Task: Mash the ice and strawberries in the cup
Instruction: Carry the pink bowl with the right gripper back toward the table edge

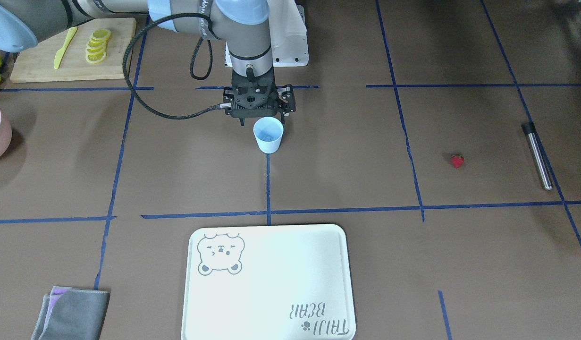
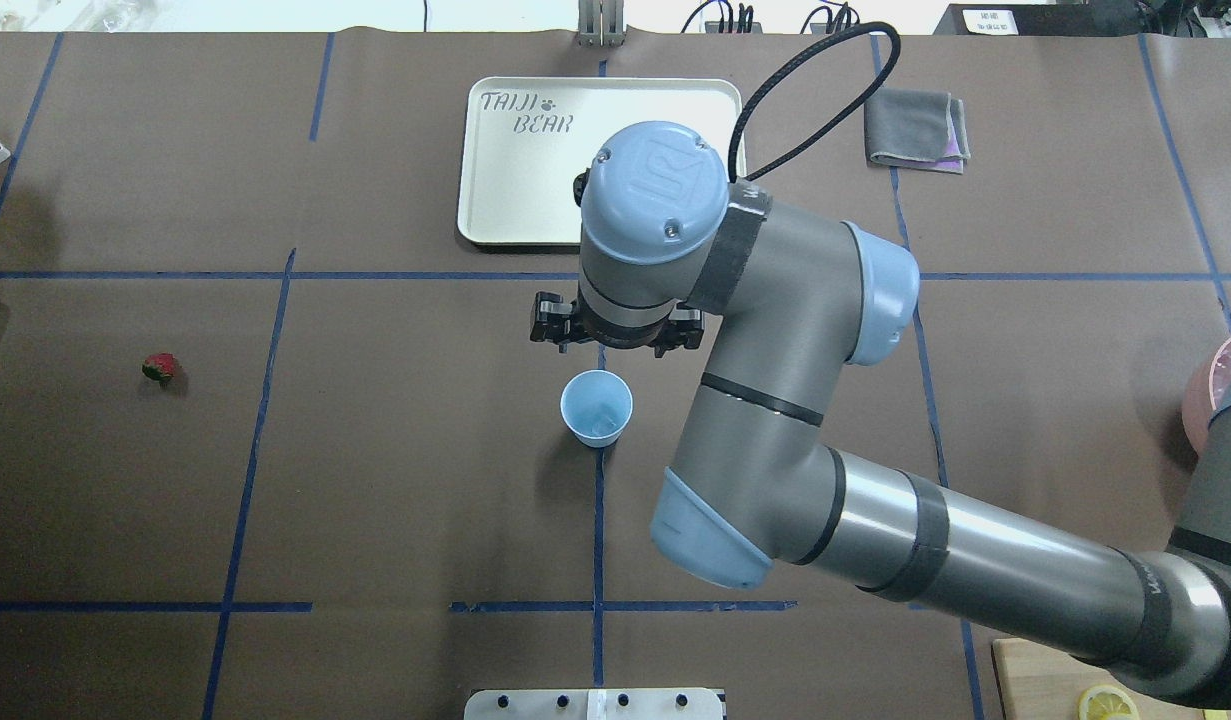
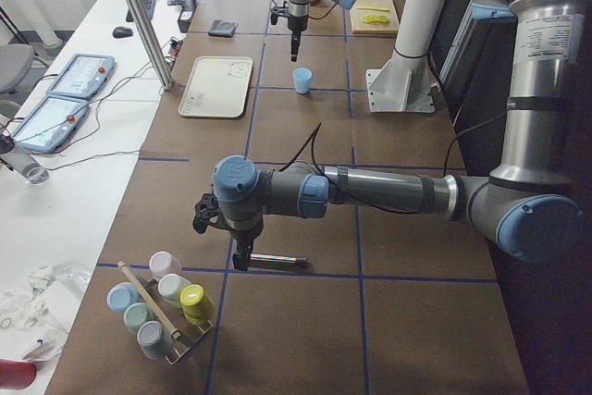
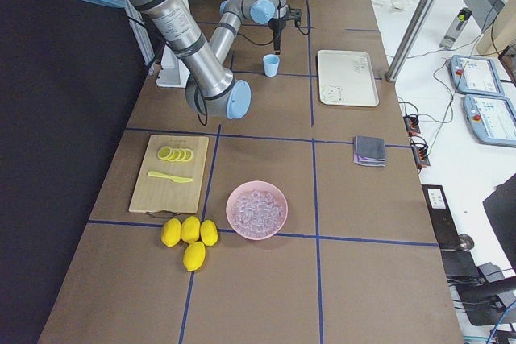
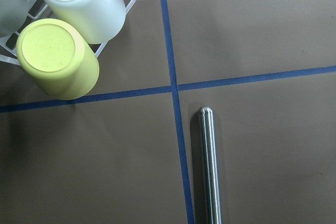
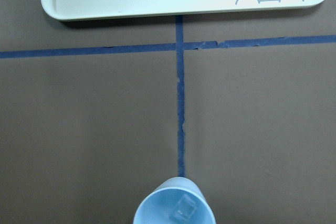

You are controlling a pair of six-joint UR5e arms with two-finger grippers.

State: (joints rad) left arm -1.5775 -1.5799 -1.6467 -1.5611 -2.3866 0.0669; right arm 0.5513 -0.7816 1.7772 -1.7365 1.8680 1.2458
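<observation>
**Right claw released over the cup, strawberry lying far aside**

The right claw [image 1: 261,113] hangs straight above the cup [image 1: 268,134] and does not touch it. Its fingers stand spread apart, with nothing between them. The cup stands upright on the counter [image 1: 347,156], on a line of blue tape. A translucent lump of ice [image 6: 185,208] rests at its bottom. In the right wrist view the mouth of the cup shows at the lower edge.

The strawberry [image 1: 457,161] lies alone on the counter, well apart from the right claw, toward the robot's left side. Farther on that same side lies a metal rod [image 1: 537,156] with a dark end.

The left claw [image 3: 240,261] points down over this rod. Only the side view shows it, so I cannot tell if it is released or clenched, but it does not touch the rod. In the left wrist view the rounded end of the rod lies beside a crossing of blue tape. Near the left claw some pastel cups [image 3: 192,301] lie tilted on a wire rack.

Beyond the right claw, away from the robot, lies a pale tray [image 1: 271,283] with a bear drawing. Well apart from the right claw, toward the robot's right side, stands a pink bowl [image 4: 256,236] with more ice lumps. Near the bowl are a wooden board [image 4: 161,187] with lemon slices [image 4: 175,154] and a yellow knife [image 4: 170,176], four whole lemons [image 4: 190,235], and a folded grey cloth [image 4: 370,150].
</observation>
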